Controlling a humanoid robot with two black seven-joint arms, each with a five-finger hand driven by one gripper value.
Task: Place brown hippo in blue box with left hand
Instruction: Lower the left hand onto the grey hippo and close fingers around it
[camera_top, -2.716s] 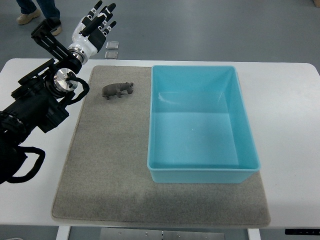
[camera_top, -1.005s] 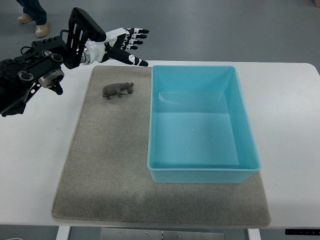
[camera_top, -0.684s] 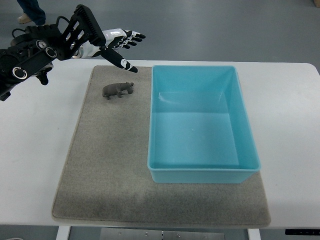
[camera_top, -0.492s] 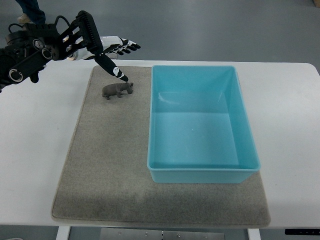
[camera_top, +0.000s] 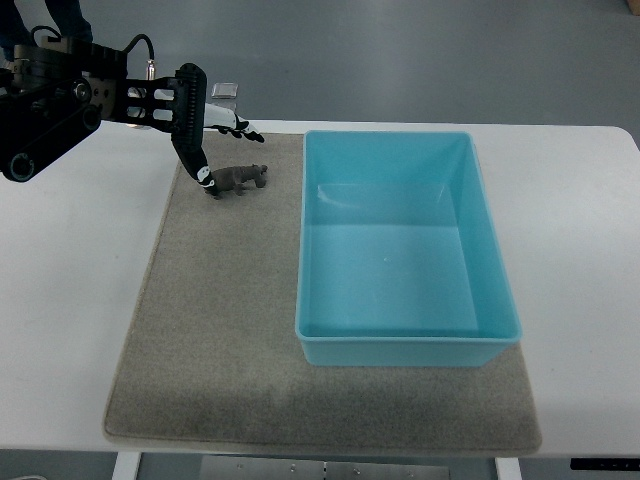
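The brown hippo stands on the grey mat near its far left corner, left of the blue box. My left hand comes in from the upper left and hangs right over the hippo's rear end. Its fingers are spread, the thumb tip down at the hippo's left end and the other fingertips behind it. It holds nothing. The blue box is empty. The right hand is out of view.
The mat lies on a white table. A small clear packet lies at the table's far edge behind the hand. A person's legs show at the top left on the floor.
My left hand has swung from above the table's far edge down and toward the hippo, its thumb now reaching the hippo's left end. The hippo has not moved.
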